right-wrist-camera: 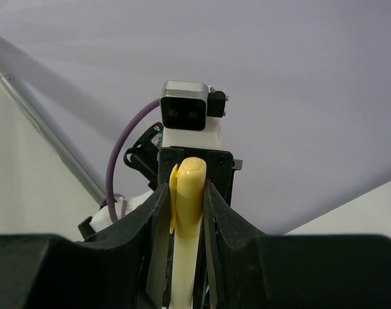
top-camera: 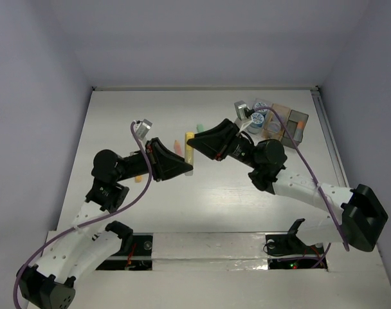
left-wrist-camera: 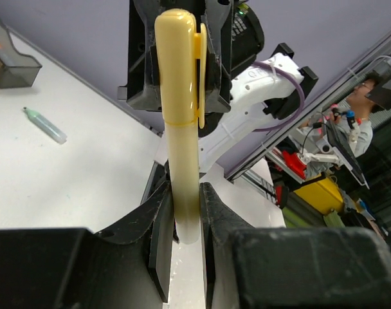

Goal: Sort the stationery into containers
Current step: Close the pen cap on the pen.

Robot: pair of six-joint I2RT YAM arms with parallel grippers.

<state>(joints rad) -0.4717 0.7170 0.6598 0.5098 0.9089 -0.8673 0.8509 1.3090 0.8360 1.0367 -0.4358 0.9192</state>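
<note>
**While both grippers clamp one marker, a tug could spill it**

Because the left gripper (left-wrist-camera: pixel 184 201), well left of the grey box (top-camera: pixel 303 116), is closed tight on the pale barrel of the yellow marker (top-camera: pixel 190 149), any pull away from the box drags the marker along. The marker sits between that gripper and the box, bridging both tools. It is held well above the table. Nearer the box, the right gripper (right-wrist-camera: pixel 186 193) looks pinched shut on the marker's brighter end. If both tug at once, I judge the marker may pull apart or twist loose and land short of the box. If the left one lets go late, the carry toward the box could stall or jerk.
</note>
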